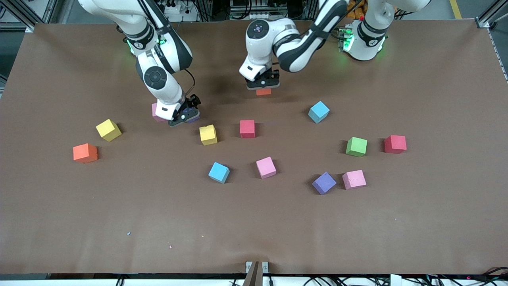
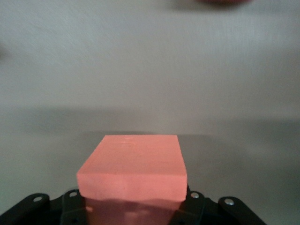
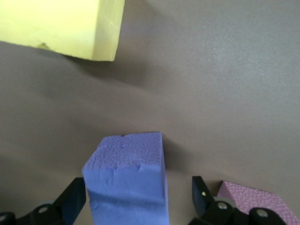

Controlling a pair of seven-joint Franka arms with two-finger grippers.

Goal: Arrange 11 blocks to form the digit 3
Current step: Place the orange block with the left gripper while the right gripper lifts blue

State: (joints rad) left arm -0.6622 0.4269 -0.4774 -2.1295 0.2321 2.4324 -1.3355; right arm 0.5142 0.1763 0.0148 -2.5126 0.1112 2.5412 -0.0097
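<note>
Left gripper (image 1: 262, 85) is clamped on an orange block (image 1: 263, 91) just off the table, so lower it square, while the right gripper (image 1: 183, 117) sits open around a purple block (image 3: 127, 180).

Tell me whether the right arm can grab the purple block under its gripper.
Probably yes: the right gripper is open astride the purple block, fingers flanking it. A pink block sits close beside, but apart.

Brown table (image 1: 254, 222) bears yellow cubes (image 1: 108, 130), light blue cubes (image 1: 219, 172), pink cubes (image 1: 266, 167), one green cube (image 1: 356, 146) at centre-right of the frame.
</note>
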